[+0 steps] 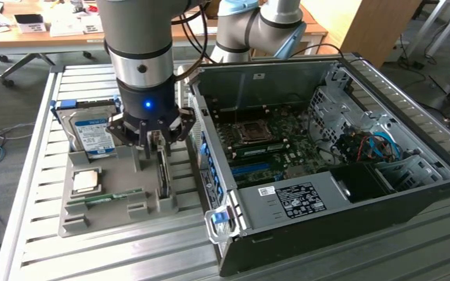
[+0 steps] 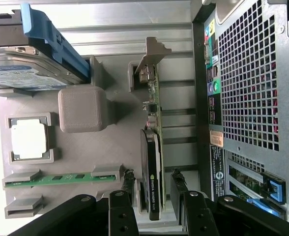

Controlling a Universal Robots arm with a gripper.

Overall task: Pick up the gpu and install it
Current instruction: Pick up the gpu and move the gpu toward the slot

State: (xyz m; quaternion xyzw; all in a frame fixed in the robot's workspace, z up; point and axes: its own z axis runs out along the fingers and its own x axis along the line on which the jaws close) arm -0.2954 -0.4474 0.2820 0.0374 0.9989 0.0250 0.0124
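The gpu is a green card with a black cooler and a silver end bracket. It stands on edge in a slot of the grey holder tray, beside the open computer case. My gripper has come down over the card's cooler end, one finger on the cooler side and the other on the bare board side. It is open, with a narrow gap showing on each side of the card. In the exterior view the gripper hangs straight down over the gpu.
The tray also holds a hard drive with a blue-white label, a silver processor and a thin memory stick. The case's rear panel is close beside the card. The motherboard lies exposed inside the case.
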